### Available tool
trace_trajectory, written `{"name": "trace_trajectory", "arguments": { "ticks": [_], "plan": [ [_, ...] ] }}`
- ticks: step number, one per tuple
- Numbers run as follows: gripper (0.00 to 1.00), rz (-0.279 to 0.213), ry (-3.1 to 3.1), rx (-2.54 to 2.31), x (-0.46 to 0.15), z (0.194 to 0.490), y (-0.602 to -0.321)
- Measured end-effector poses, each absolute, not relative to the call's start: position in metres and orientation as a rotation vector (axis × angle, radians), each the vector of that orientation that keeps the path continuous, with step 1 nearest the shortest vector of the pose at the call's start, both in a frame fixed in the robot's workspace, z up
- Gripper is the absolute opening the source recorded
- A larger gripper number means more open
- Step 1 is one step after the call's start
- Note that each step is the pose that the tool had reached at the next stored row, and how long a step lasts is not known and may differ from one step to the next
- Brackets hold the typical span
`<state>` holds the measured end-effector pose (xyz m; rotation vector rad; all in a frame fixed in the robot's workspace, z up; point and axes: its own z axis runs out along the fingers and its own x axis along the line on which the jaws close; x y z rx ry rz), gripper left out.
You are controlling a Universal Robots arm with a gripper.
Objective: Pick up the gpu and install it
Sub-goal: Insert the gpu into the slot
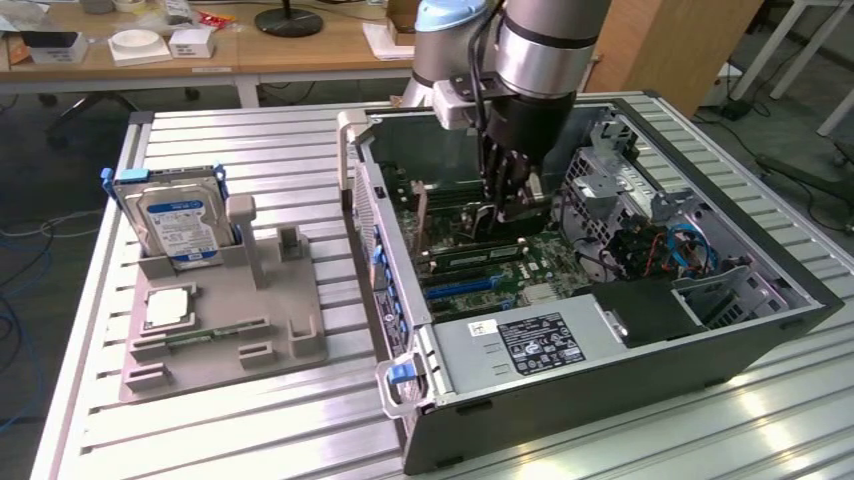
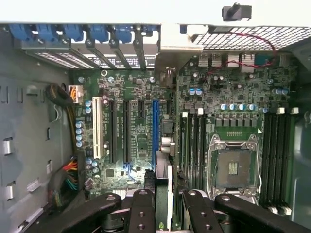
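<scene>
One slatted table (image 1: 240, 150), desks (image 1: 267, 55) behind

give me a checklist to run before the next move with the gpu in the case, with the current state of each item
1. Grip: ok, gripper is closed on the gpu, card edge-on.
2. Alignment with the blue slot: ok, roughly in line in the wrist view.
3. Blue slot free: ok, nothing in it.
4. gpu seated: not ok, held above the motherboard.
5. Wire bundle away from the slot: ok, off to one side.
6. gpu square to the slot, not tilted: cannot tell.
</scene>
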<state>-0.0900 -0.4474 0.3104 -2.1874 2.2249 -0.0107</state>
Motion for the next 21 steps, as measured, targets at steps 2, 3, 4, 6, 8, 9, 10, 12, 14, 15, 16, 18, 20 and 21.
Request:
{"name": "trace_trajectory", "arguments": {
  "ticks": [2,3,4,6,8,9,10,12,14,15,16,18,20,21],
  "plan": [
    [0.26,-0.011,2.225,-2.187,-0.090,0.307,-0.447],
    [0.26,-0.011,2.225,-2.187,-0.090,0.305,-0.448],
    [0.26,-0.011,2.225,-2.187,-0.090,0.304,-0.448],
    [0.26,-0.011,2.225,-2.187,-0.090,0.302,-0.450],
    [0.26,-0.011,2.225,-2.187,-0.090,0.301,-0.452],
    [0.26,-0.011,2.225,-2.187,-0.090,0.300,-0.453],
    [0.26,-0.011,2.225,-2.187,-0.091,0.299,-0.454],
    [0.26,-0.011,2.225,-2.187,-0.092,0.296,-0.454],
    [0.26,-0.011,2.225,-2.187,-0.093,0.293,-0.454],
    [0.26,-0.011,2.225,-2.187,-0.094,0.292,-0.454],
    [0.26,-0.011,2.225,-2.187,-0.094,0.292,-0.454],
    [0.26,-0.011,2.225,-2.187,-0.095,0.290,-0.455],
    [0.26,-0.011,2.225,-2.187,-0.095,0.287,-0.456],
    [0.26,-0.011,2.225,-2.187,-0.095,0.286,-0.456]
  ]
}}
